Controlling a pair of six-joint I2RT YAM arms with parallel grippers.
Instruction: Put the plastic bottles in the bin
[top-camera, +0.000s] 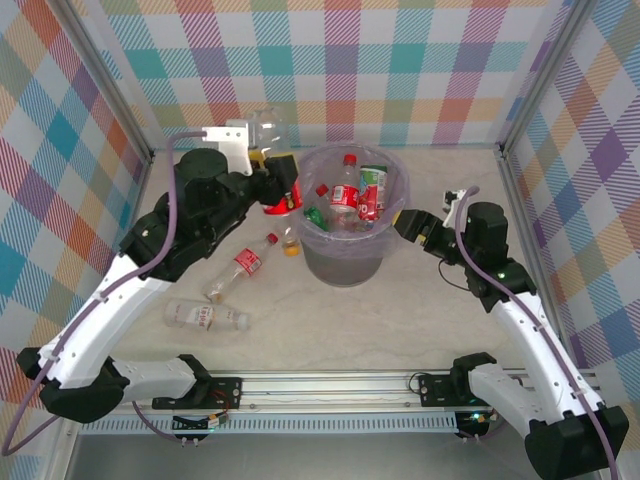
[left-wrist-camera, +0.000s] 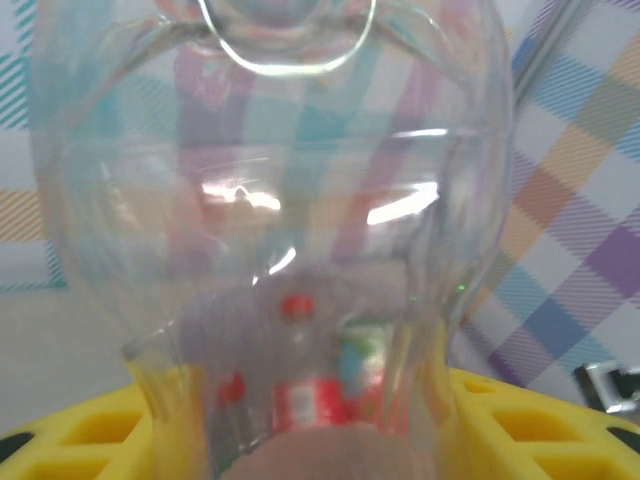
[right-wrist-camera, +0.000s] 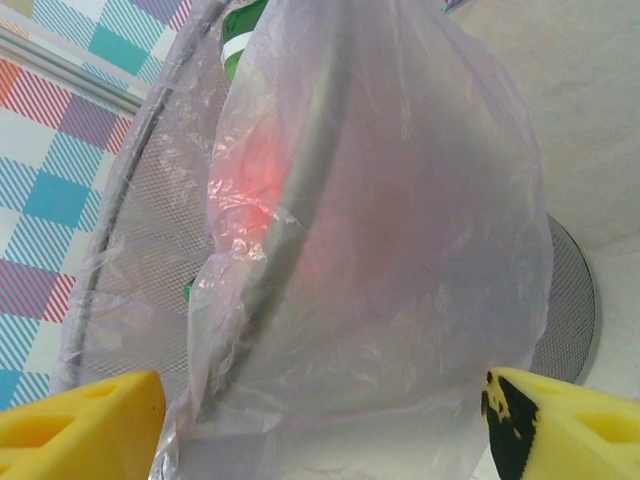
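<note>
While the left claw (top-camera: 281, 172) clamps a clear plastic bottle (left-wrist-camera: 300, 200), the round grey bin lined with a lavender bag (top-camera: 345, 265) stands mid-worktop.
That held bottle looks colourless, with a red label, its lobed base pointing away from the claw, raised just left of the bin's rim. Inside the bin sit red-labelled bottles (top-camera: 345, 196) and a green-labelled bottle (top-camera: 372, 190). The right claw (top-camera: 408, 222) hangs just beside the bin's right side, yellow fingers apart around a bulge of bag. A red-capped bottle (top-camera: 243, 266) and a pale-labelled bottle (top-camera: 205, 317) lie on the beige worktop (top-camera: 400, 320), left of the bin.
</note>
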